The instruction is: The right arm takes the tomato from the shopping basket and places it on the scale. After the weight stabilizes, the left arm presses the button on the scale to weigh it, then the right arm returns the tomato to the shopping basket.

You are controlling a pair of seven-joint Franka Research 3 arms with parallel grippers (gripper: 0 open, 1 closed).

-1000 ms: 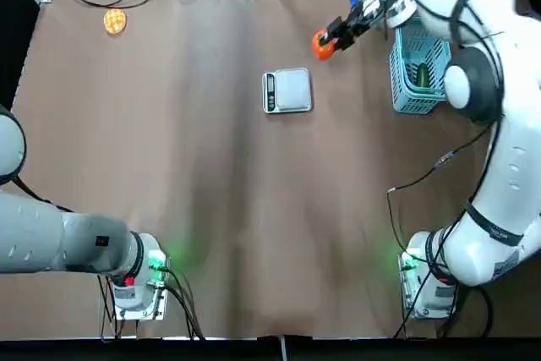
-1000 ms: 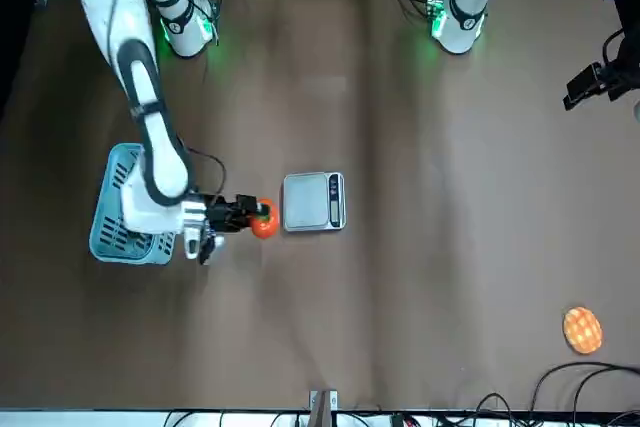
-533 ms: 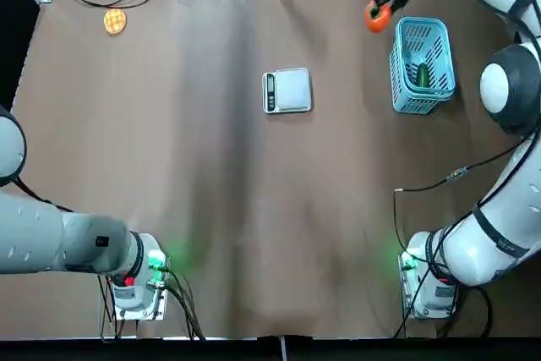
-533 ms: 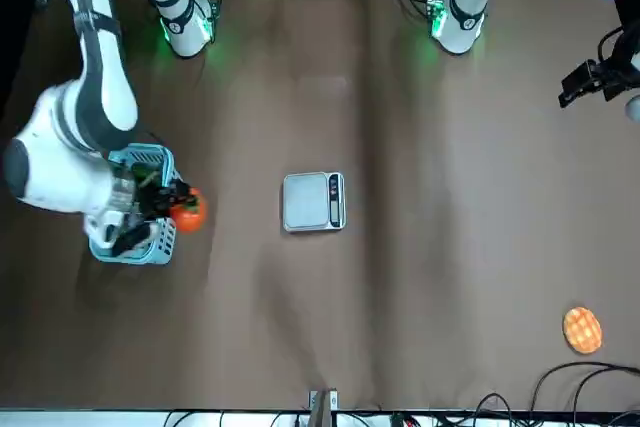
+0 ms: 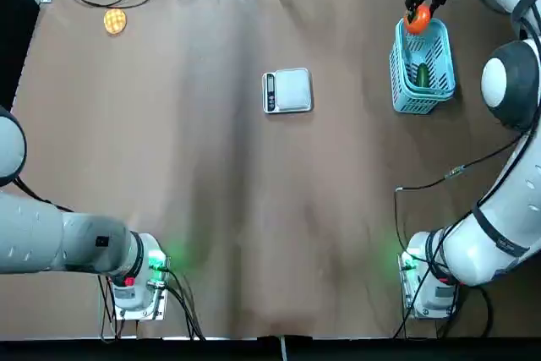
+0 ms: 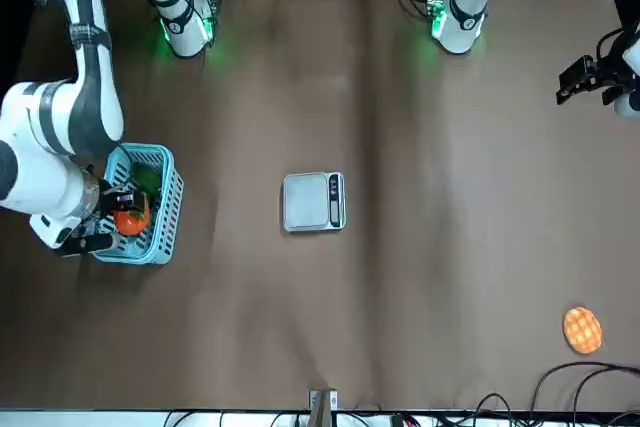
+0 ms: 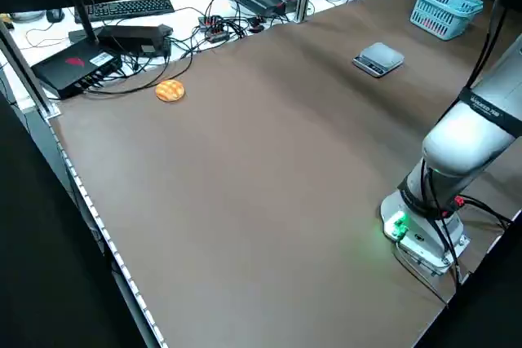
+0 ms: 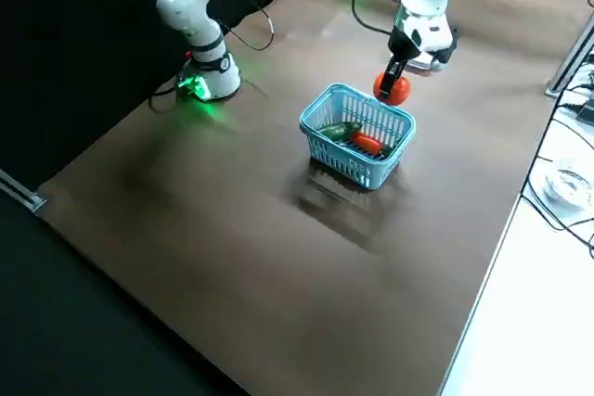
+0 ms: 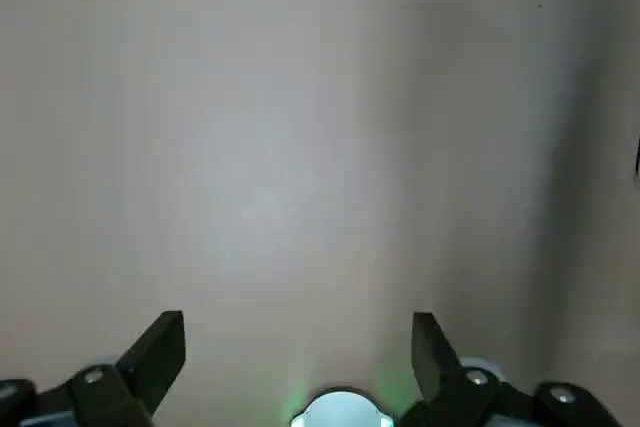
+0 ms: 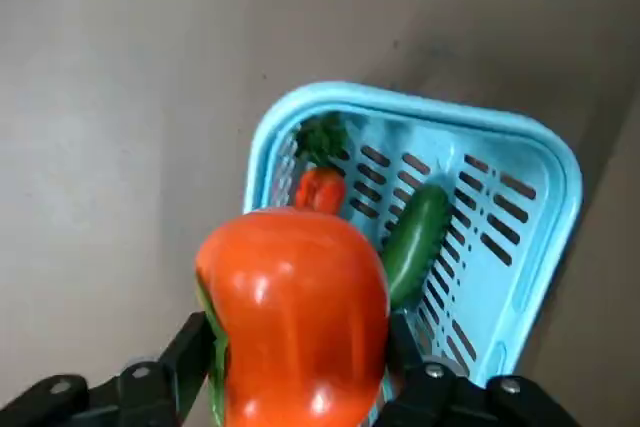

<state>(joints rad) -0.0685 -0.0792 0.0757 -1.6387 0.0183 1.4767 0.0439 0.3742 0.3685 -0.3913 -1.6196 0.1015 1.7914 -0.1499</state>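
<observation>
Right end effector (image 5: 419,8) first — it hangs over the far end of the shopping basket (image 5: 422,66), its fingers clamped on either side of the tomato (image 5: 416,20), which is lifted clear of the basket floor and sits roughly at or just above the rim; in the right wrist view the fruit fills the gap between the fingers, with the basket's opening beyond it. The right arm (image 5: 499,166) reaches along the table's right side to get there; the left arm (image 5: 51,238) is folded near its own base, well away, its end effector (image 9: 298,352) spread wide over bare table (image 5: 211,192).

The relation that matters: the basket's opening lies below the held tomato and extends back toward the arm's base — its long axis runs near-to-far on the table, and the tomato is over the far short end, close to that wall rather than over the middle. Judged from this, a release wants a short pull inward along that long axis, or a plain descent that stays inside the rim.

Inside the basket lie a green vegetable (image 10: 412,237) and a smaller red item (image 10: 318,189), so the landing spot is partly taken; the scale (image 5: 288,90) stands near mid-table, well apart, its plate bare.
</observation>
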